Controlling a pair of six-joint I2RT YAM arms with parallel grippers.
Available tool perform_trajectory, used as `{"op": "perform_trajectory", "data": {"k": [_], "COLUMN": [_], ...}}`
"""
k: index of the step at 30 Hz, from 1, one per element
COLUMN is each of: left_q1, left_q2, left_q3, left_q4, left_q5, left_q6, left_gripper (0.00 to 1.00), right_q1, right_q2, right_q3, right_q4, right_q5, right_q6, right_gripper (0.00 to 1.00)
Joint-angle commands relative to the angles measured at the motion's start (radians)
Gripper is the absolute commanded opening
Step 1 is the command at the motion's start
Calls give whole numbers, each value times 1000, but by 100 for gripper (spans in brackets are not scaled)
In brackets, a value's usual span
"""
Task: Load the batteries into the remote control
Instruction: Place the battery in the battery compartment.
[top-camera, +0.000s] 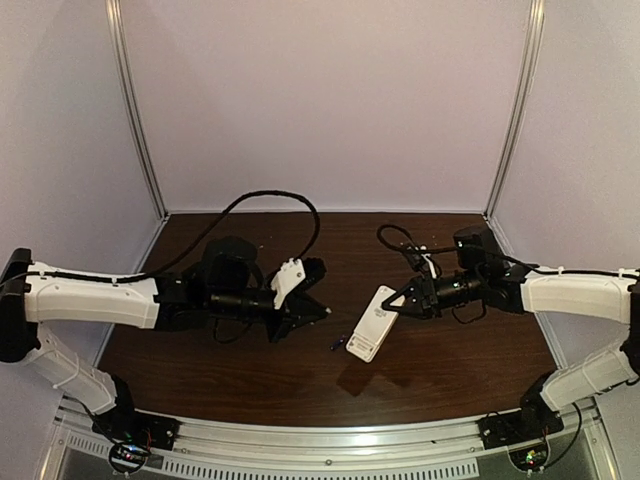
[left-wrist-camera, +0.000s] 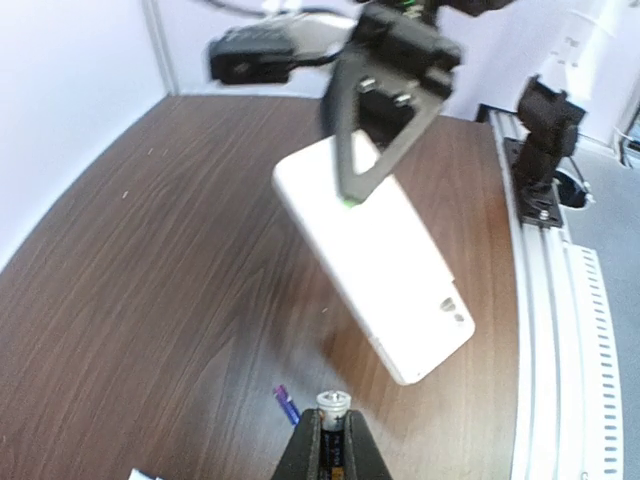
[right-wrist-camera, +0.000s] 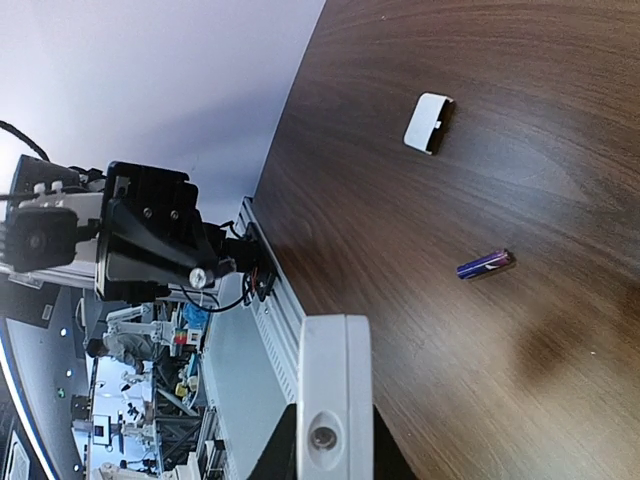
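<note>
Now, left gripper (left-wrist-camera: 333, 437): a battery (left-wrist-camera: 334, 405) is being pinched, end forward;
right gripper (top-camera: 404, 300): the remote control (left-wrist-camera: 380, 270) is being gripped, raised;
bearing: remote control is being presented just ahead of the battery, long axis slanting

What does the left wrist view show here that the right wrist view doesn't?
Only left wrist: the remote control's broad face. Only right wrist: the white cover lying whole on the table. Both: the held battery pinched in the left gripper, the right gripper clamping the remote control, and the loose battery on the wood.
</note>
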Motion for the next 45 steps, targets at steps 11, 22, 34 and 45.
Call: {"op": "perform_trajectory", "data": {"k": [11, 22, 34, 45], "left_q1": [-147, -172, -174, -173], "left_q2": [-24, 29, 80, 74], "left_q3": [-23, 10, 43, 37], "left_q4": [177, 159, 118, 42], "left_q5": [264, 304, 240, 189], "left_q6": [326, 339, 358, 386], "left_gripper": [0, 0, 0, 0], "right_q1": [134, 148, 158, 158], "right_q2": [87, 95, 89, 72], "right_q3": [87, 97, 102, 101], "right_q4": [86, 167, 190, 192], "right_q5": [-107, -120, -125, -128], "right_q6": [140, 227, 257, 261], "right_gripper": [0, 0, 0, 0]}}
